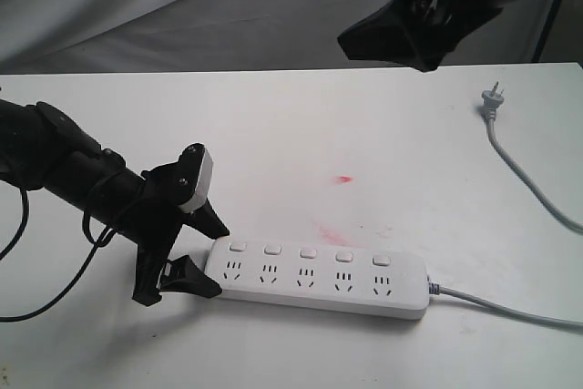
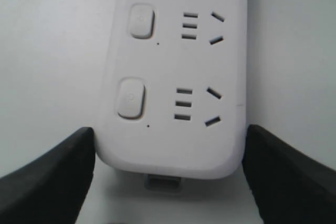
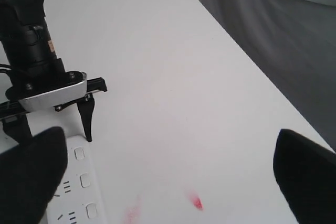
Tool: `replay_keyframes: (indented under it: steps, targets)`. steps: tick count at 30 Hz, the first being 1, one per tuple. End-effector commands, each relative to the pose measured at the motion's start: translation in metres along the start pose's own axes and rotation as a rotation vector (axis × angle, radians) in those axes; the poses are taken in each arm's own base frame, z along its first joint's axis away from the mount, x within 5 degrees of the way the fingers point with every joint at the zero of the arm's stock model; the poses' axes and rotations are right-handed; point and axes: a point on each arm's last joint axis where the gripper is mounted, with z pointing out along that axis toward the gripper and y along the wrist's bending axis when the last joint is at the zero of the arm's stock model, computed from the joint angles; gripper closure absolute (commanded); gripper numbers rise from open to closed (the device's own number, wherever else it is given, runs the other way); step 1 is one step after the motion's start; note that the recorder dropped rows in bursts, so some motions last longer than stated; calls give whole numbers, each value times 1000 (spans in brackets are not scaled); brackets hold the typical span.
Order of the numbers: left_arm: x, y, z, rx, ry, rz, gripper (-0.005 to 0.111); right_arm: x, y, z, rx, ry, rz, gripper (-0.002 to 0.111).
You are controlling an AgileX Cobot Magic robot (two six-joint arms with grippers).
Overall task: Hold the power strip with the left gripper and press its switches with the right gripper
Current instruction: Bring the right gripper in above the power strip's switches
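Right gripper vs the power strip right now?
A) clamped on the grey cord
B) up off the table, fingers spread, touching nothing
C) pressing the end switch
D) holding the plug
B: the right gripper hangs high above the table, its fingers wide apart with nothing between them, well clear of the power strip.

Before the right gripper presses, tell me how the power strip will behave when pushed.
Likely stiff: the power strip is a flat moulded bar. Probably won't tip, lying flat on the table. It might pivot, since the left gripper pinches only one end.
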Motion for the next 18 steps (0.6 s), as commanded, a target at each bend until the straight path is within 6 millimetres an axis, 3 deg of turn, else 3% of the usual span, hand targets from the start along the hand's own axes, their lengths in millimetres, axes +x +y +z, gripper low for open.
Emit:
replay_keyframes:
  steps: [1,9,18]
  targets:
    - [-3,2,0,-16,-6,0,107,-5,0,-1,0,-39,21,10]
    - [-3,2,0,-16,-6,0,107,-5,22,12,-147,-12,-190,10]
    - [-3,2,0,-16,-6,0,107,6,29,64,-218,39,-193,10]
